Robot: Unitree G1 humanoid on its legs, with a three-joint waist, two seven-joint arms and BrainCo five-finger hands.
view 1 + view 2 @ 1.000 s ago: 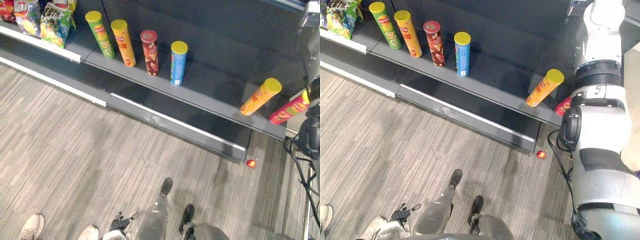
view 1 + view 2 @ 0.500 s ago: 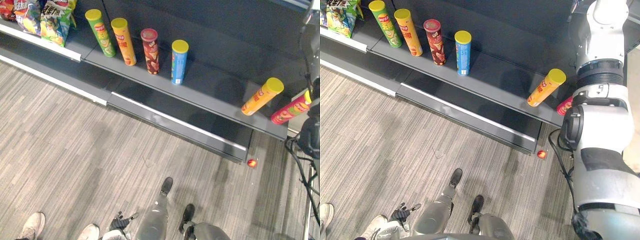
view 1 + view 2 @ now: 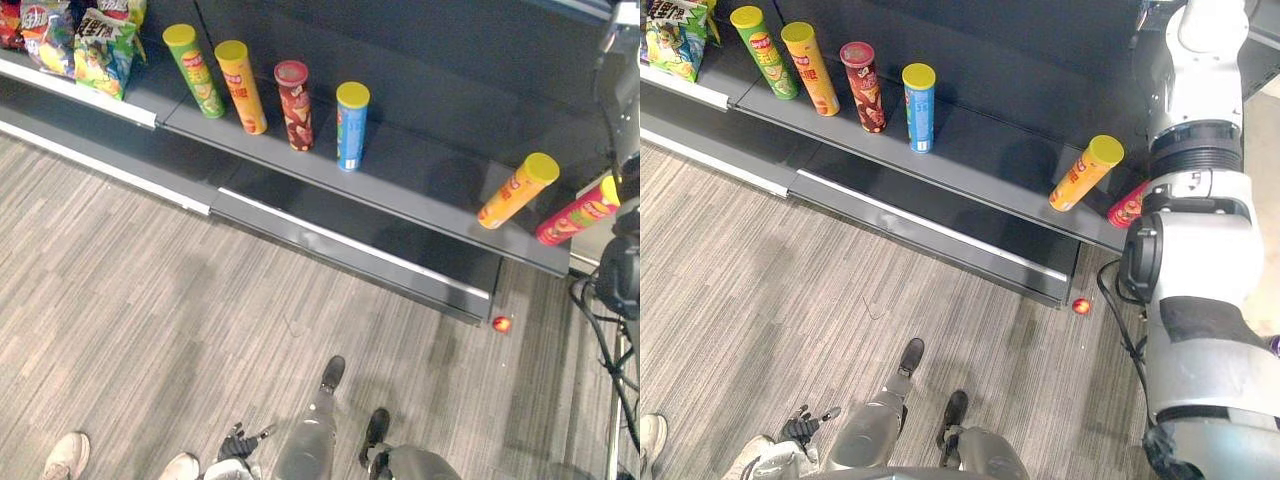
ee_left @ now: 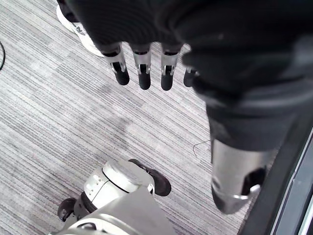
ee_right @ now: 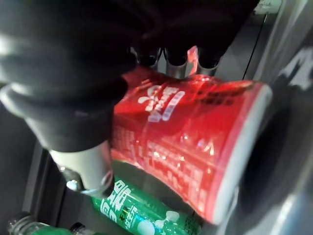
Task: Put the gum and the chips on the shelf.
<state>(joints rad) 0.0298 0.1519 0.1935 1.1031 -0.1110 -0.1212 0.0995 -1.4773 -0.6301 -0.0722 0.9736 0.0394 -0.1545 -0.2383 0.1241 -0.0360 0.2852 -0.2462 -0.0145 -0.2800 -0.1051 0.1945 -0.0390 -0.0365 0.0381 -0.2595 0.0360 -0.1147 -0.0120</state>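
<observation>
Running across the far side of the room is a dark grey shelf (image 3: 420,165), with striped grey flooring (image 3: 150,290) in front of it. At the left end of its lower board a cluster of snack bags (image 3: 95,45) leans together. Beside them four chip cans stand in a row, well apart from one another: a green can (image 3: 195,70), a yellow-orange can (image 3: 241,86), a dark red can (image 3: 294,105) and a blue can (image 3: 350,125). Near the board's right end stands an orange can (image 3: 516,190) with a yellow lid, and a pink-red can (image 3: 575,213) sits at the right corner itself.

In its own wrist view, the right hand (image 5: 80,164) grasps a red chips bag (image 5: 186,142), thumb across the front and fingers curled behind it. The bag is held tilted above some green bottles (image 5: 146,215).

The left hand (image 4: 141,61) hangs low over the floor with fingers straight and slack, holding nothing. A person's pale shoes (image 3: 68,455) show close by it.

A small red round thing (image 3: 502,323) lies on the floor just beside the right corner of the shelf's base; I cannot tell what it is.
</observation>
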